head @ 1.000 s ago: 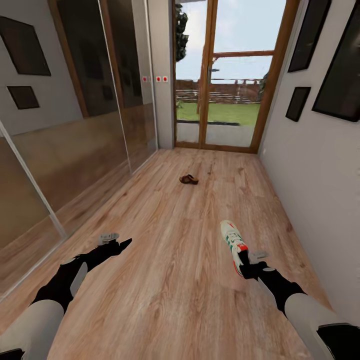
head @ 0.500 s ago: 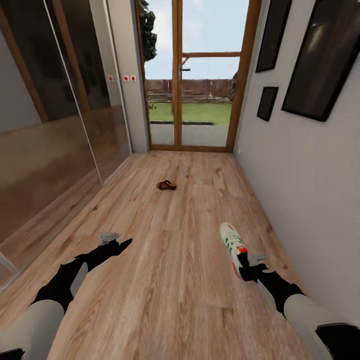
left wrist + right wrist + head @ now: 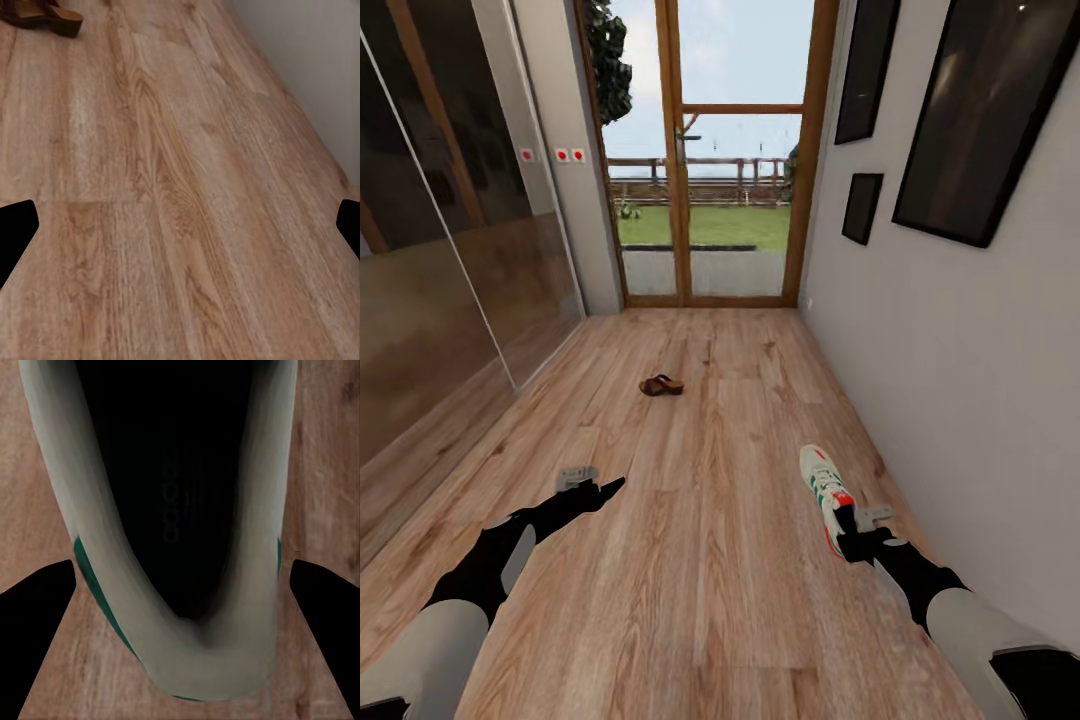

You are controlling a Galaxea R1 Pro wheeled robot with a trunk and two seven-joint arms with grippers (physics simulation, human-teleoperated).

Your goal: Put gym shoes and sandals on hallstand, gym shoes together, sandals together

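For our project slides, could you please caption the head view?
Right gripper carries a gym shoe down the corridor; a sandal lies ahead on the floor.

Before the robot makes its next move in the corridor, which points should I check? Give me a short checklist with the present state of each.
1. Right gripper holds a gym shoe at the heel: ok in the head view; the exact contact of the fingers cannot be told.
2. Left gripper free for another pickup: ok, its fingers stand apart over bare corridor floor.
3. A sandal located: ok, it lies on the floor ahead, toward the glass door.
4. Path to that sandal: ok, only planks between.
5. Hallstand located: cannot tell.
6. Second gym shoe and second sandal located: cannot tell.
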